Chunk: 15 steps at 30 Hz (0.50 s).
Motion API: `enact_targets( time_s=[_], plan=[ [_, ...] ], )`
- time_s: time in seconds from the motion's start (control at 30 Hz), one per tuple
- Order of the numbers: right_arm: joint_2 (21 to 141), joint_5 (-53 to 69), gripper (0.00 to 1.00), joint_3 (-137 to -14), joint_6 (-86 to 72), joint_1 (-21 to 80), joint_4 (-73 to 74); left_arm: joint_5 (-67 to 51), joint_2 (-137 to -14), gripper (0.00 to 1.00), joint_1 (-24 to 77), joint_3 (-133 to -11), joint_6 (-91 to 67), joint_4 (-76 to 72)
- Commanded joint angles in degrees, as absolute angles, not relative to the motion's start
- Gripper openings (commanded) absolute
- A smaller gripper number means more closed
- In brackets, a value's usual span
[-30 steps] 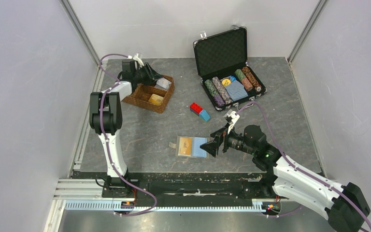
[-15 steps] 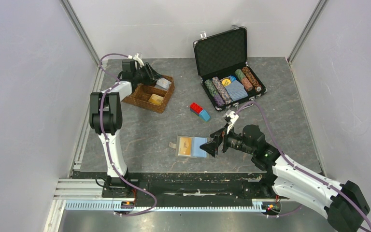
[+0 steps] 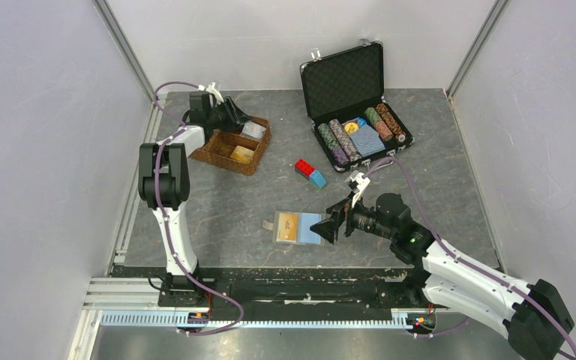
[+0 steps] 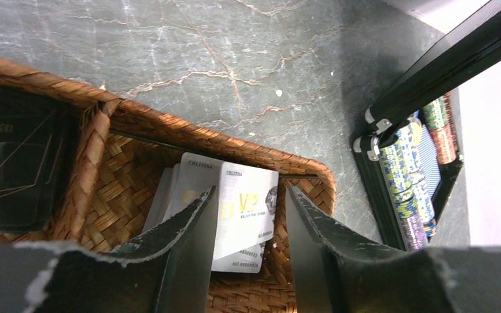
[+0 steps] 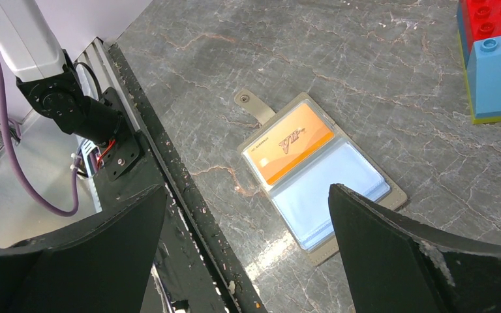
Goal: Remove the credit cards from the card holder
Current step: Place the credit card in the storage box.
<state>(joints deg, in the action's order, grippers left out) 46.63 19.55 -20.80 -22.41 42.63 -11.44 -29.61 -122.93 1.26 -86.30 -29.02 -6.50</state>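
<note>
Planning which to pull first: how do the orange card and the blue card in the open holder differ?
The orange card bears printed script; the blue card looks blank. The orange card fills the half beside the tab; the blue card, the other half. Both lie flat in the open card holder.

One card holder [image 5: 246, 99], two cards [image 5: 288, 143] in it, one wicker tray [image 4: 189, 129], one chip case [image 3: 343, 79].

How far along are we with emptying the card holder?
Done: card holder lies open, and pale cards lie in the wicker tray under the open left gripper. In hand: nothing; the open right gripper hovers beside the holder. Left: the orange card and a light blue card sit in their slots.
</note>
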Motion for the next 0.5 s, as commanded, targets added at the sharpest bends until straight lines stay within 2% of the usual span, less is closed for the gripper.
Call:
enact_targets(
  time_s=[0.0,0.17,0.3,0.47],
  plan=[
    [46.97,19.43,0.98,-23.95,-21.48,42.74,-11.71,-26.12,-119.71,0.51,0.88,-87.40,-24.65,-1.88],
    [46.76,19.13,0.98,-24.48,-21.57,42.71,-11.21,-24.20,-117.70,0.59,0.88,-89.62,-23.31,2.53],
    [47.21,17.17,0.98,-24.89,-20.96,42.69,-9.92,-23.50,-114.56,0.59,0.97,-89.70,-23.74,5.41],
    [49.22,14.52,0.98,-26.65,-24.32,42.72,-5.95,-20.28,-108.50,0.59,1.06,-90.78,-25.66,16.48]
  ],
)
